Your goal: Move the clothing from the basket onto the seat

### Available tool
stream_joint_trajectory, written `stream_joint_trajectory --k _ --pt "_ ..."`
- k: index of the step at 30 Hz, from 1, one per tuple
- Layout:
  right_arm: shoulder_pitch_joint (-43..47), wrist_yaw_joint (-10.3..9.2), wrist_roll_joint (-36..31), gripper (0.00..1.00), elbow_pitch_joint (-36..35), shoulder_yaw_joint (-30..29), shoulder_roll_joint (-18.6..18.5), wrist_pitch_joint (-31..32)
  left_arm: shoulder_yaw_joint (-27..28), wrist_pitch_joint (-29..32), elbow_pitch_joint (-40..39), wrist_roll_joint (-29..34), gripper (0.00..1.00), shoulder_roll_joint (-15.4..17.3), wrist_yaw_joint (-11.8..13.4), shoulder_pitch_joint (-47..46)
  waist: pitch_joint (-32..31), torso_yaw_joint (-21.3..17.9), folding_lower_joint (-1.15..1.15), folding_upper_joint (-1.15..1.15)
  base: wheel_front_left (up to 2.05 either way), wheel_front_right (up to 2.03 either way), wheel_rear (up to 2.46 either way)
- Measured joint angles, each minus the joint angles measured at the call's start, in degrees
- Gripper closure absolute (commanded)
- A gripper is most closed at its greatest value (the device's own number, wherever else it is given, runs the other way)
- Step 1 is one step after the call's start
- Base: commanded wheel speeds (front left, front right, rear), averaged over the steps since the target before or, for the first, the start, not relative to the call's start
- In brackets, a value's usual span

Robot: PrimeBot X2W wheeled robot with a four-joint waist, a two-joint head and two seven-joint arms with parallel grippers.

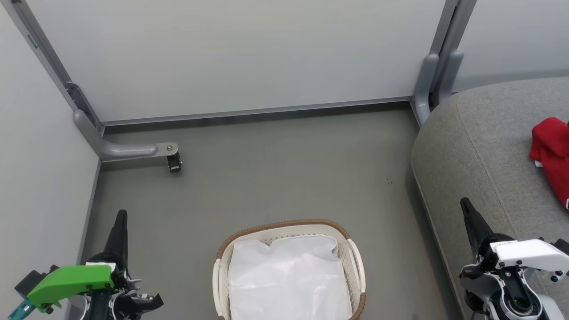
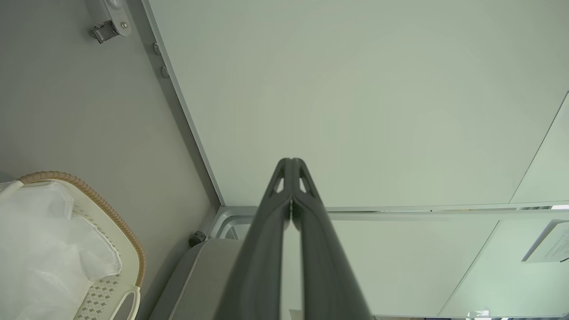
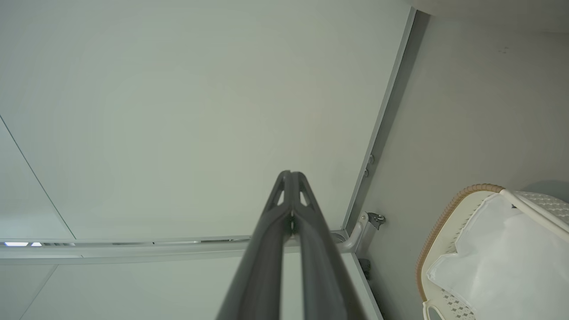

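In the head view, the basket (image 1: 284, 223) stands on the grey floor (image 1: 284, 169), at the bottom middle of the picture. Its brown woven rim is towards the wall panel (image 1: 231, 53). Inside the basket lies the white liner (image 1: 289, 275), a little crumpled, and it covers the inside.

The seat (image 1: 471, 146) is to the right of the basket, with a strip of floor between them. The red clothing (image 1: 553, 151) lies on top of the seat, at the right edge of the picture, which cuts it off. Whether it is one garment or two cannot be told from here.

The left gripper (image 1: 121, 218) is at the lower left, above the floor and well apart from the basket. Its fingers point up the picture. The left wrist view shows the left gripper (image 2: 291, 162) with both fingers pressed together at the tips and nothing between them. The basket (image 2: 102, 206) with the liner (image 2: 40, 240) is at the lower left of that view.

The right gripper (image 1: 465, 204) is at the lower right, over the front edge of the seat and apart from the clothing. In the right wrist view the right gripper (image 3: 291, 174) is also closed tip to tip and holds nothing. The basket (image 3: 444, 218) and the liner (image 3: 502, 249) are at the lower right there.

A grey metal foot (image 1: 133, 151) of the wall frame rests on the floor at the far left.
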Motion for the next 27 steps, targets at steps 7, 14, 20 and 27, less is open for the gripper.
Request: stream_joint_trajectory --k 7,14,20,27 --pt "0.18 0.00 2.74 1.00 -0.46 -0.33 -0.01 0.68 0.30 0.68 -0.53 -2.41 1.00 0.01 0.00 -0.04 -0.25 -0.03 0.00 0.00 0.00 0.00 0.00" --pt "0.20 0.00 3.43 1.00 -0.60 -0.43 -0.02 0.99 0.40 0.73 -0.71 -3.25 1.00 0.01 0.00 -0.13 -0.32 -0.04 0.00 0.00 0.00 0.00 0.00" --pt "0.20 0.00 3.43 1.00 -0.60 -0.43 -0.02 0.99 0.40 0.73 -0.73 -3.25 1.00 0.01 0.00 -0.21 -0.31 -0.04 0.00 0.00 0.00 0.00 0.00" --pt "0.21 0.00 3.43 1.00 -0.62 -0.43 -0.02 0.99 0.40 0.73 -0.73 -3.25 1.00 0.01 0.00 -0.21 -0.31 -0.04 0.00 0.00 0.00 0.00 0.00"
